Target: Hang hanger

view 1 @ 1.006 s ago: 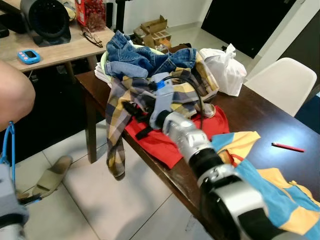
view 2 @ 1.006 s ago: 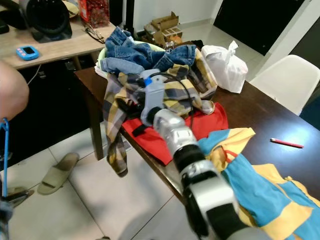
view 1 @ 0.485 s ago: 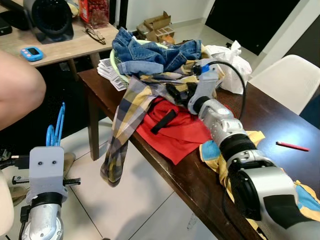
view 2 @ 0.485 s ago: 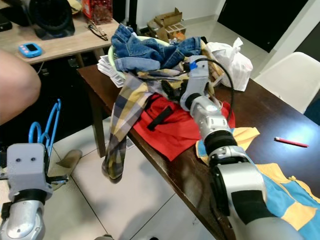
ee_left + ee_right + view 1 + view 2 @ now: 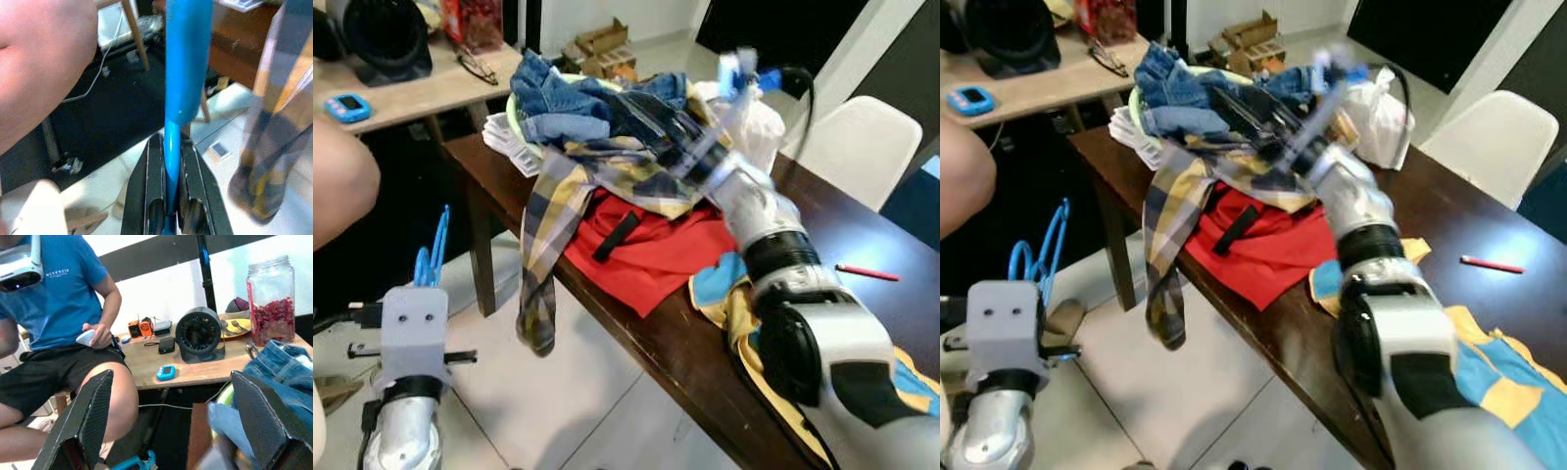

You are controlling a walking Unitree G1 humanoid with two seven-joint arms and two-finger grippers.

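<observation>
Blue plastic hanger, likely light, stiff and slippery, pinched at its thin bar by the left gripper; right gripper fingers spread wide.

Home: clothes-piled table, tiled floor, sandal.

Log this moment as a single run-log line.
left hand shut on blue hanger | right hand open above clothes pile | hanger not yet hung

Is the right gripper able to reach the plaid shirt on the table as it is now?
Probably yes. The right gripper is open and hovers over the clothes pile, with the plaid shirt just below. The left gripper, holding the blue hanger, is well clear.
</observation>
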